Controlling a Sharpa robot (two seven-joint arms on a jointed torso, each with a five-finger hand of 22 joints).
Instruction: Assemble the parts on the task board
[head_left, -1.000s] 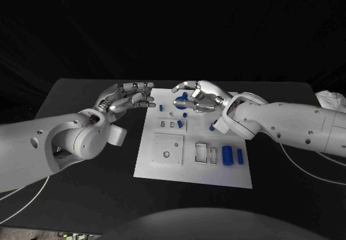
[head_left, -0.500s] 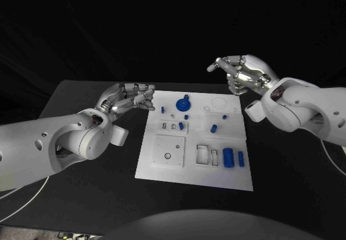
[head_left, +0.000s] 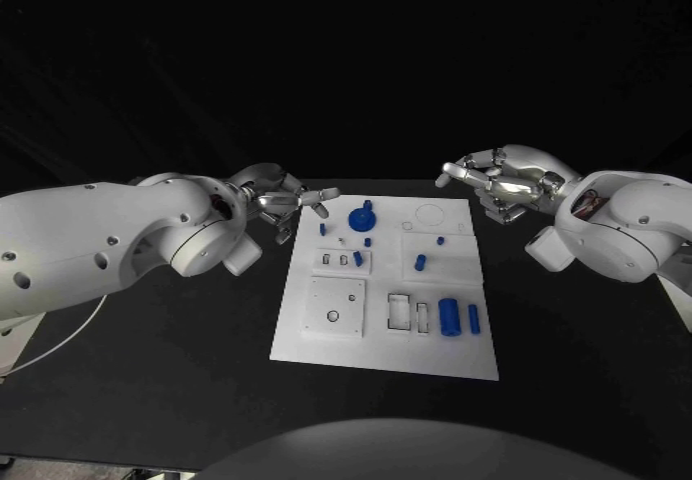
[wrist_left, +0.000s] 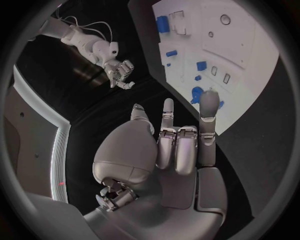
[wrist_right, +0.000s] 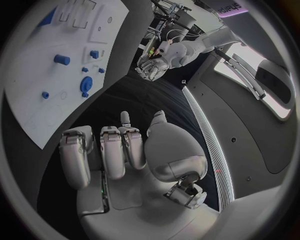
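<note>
Left robot hand and right robot hand, each empty with fingers mostly curled, hover beside the far corners of the white task board, which carries blue parts on the black desk.

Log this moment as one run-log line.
left hand: empty, beside board's far-left corner | right hand: empty, raised off far-right corner | task board: blue parts seated | round blue part: on board

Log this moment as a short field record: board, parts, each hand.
board: white task board flat on the black table
round part: blue disc with knob at the board's far end
large part: blue cylinder lying near the board's right edge
left hand: beside the board's far left corner, holds nothing
right hand: beyond the board's far right corner, fingers curled, holds nothing
</note>
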